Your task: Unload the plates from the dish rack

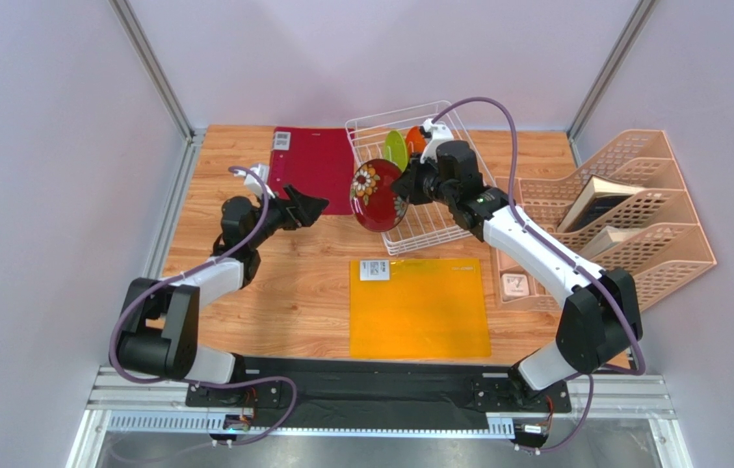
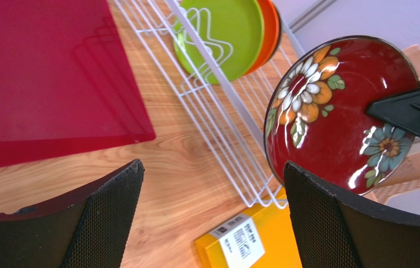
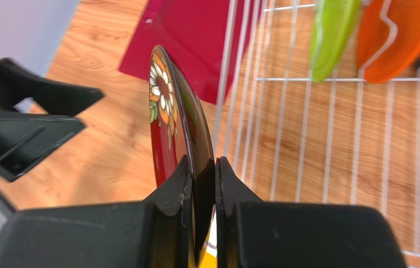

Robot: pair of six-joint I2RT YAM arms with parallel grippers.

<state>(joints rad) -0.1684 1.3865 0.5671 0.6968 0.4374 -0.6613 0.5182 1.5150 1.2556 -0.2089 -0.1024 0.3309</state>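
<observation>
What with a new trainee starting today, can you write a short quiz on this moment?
1. True or false: the right gripper is shut on the dark red plate.
2. Which plate stands beside the lime green plate in the dish rack? A) orange plate B) blue plate C) white plate
3. Fill in: the left gripper has its jaws ____.
Key: 1 true; 2 A; 3 open.

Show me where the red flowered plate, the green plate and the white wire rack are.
Red flowered plate (image 2: 329, 106): left wrist view, middle of its painted face.
Green plate (image 2: 240, 33): left wrist view, its flat face.
White wire rack (image 1: 424, 229): top view, its near floor wires.
</observation>
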